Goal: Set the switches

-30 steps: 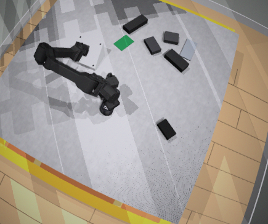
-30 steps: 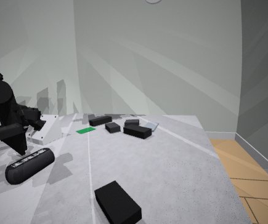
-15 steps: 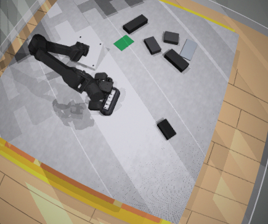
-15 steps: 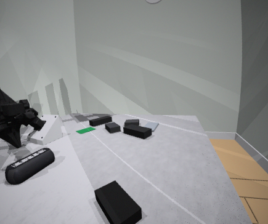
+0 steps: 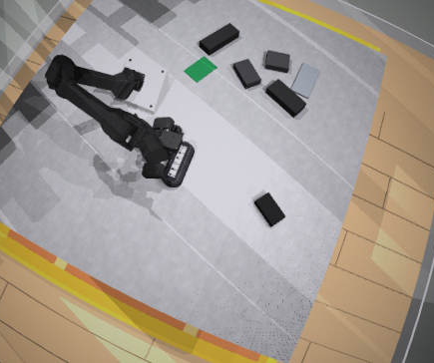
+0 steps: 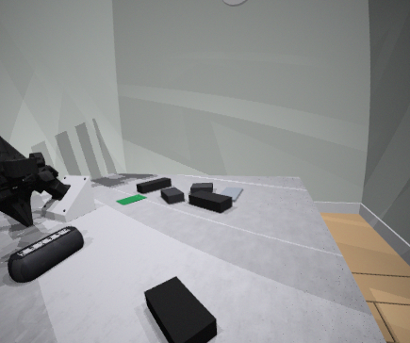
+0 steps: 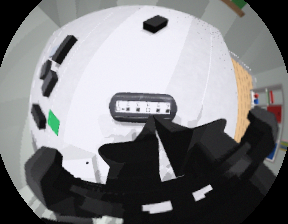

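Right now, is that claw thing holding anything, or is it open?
End effector: closed, holding nothing; it hangs above and behind the controller unit on the bench.

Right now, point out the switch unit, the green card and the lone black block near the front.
switch unit (image 6: pixel 47 254), exterior view, on its rounded dark side.
green card (image 5: pixel 201 69), top view, on the middle of its flat face.
lone black block (image 5: pixel 269 209), top view, on its top face.

Controller unit (image 5: pixel 179 165) on bench (image 5: pixel 234 165), beside gripper (image 6: pixel 24 214).
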`<move>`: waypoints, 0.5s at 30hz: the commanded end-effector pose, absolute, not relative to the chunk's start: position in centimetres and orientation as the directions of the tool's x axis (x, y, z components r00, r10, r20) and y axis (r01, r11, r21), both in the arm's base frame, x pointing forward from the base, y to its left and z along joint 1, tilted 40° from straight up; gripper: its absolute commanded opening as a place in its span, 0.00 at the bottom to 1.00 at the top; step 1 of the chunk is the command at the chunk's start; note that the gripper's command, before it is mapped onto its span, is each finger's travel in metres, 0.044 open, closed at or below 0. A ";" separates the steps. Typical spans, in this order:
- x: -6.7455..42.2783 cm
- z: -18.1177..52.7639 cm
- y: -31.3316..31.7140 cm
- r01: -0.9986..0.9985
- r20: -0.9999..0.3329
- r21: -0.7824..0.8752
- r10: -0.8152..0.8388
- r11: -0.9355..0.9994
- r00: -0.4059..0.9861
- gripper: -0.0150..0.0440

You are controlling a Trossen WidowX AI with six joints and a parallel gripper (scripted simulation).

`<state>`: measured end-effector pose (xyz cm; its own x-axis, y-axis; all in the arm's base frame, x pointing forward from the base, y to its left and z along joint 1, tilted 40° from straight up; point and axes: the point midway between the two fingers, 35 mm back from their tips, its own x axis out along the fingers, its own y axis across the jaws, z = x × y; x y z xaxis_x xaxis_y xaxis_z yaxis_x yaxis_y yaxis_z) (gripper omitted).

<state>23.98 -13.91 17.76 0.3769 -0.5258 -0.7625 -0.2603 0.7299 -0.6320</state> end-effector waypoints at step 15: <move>27.0 19.9 -16.9 -0.999 -0.762 0.006 -0.647 -0.040 0.021 0.97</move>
